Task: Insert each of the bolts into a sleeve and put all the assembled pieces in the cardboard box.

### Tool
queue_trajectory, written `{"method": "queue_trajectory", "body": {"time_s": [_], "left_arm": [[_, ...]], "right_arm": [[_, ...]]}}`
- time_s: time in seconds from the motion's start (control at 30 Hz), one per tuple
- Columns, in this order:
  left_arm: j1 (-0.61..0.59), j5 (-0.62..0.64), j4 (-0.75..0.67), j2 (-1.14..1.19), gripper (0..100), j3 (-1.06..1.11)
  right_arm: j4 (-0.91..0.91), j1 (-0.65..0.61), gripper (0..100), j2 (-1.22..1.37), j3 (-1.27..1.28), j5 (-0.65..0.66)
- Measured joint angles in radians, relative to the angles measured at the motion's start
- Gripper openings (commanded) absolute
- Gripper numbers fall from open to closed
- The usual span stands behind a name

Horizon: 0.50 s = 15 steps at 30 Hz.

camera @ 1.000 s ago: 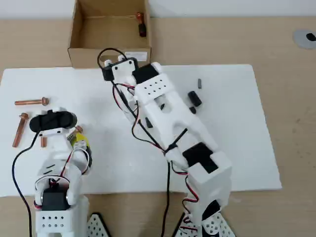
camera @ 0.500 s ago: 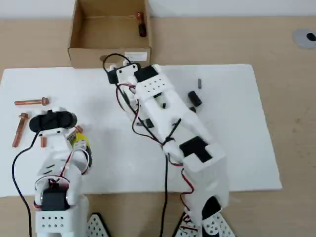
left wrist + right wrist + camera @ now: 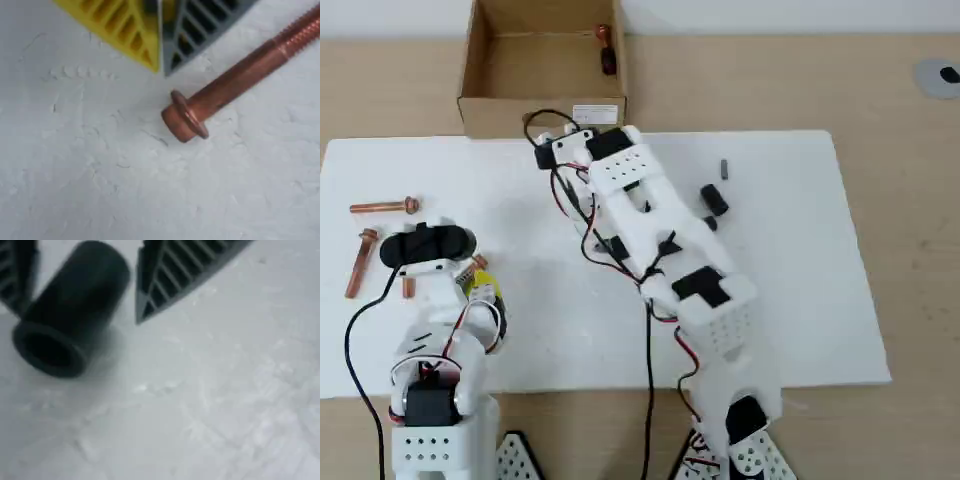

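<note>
Right gripper [image 3: 80,312]: spread around sleeve [image 3: 67,302], grasp step.
Left gripper [image 3: 161,67]: pressed together beside bolt [image 3: 235,85].
Sleeve: needs square pinch next.

Far across the surface, the cardboard box [image 3: 510,115] is seen open, with one assembled piece [image 3: 606,50], a copper bolt in a black sleeve, laid in its far right corner. At the left, a long bolt [image 3: 382,207] is laid crosswise, and a second bolt [image 3: 362,262] is pointed near to far. A black sleeve [image 3: 714,200] is left on its side at the right.
</note>
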Motion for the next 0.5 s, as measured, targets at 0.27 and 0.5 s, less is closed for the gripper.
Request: {"method": "queue_trajectory", "body": {"time_s": [0.27,0.5], "left_arm": [[0.000,0.000,0.000,0.000,0,0.000],[0.000,-0.002,0.000,0.000,0,0.000]], "right_arm": [[0.054,-0.002,12.7,0.064,-0.087,0.002],[0.063,-0.002,12.8,0.084,-0.092,0.002]]}}
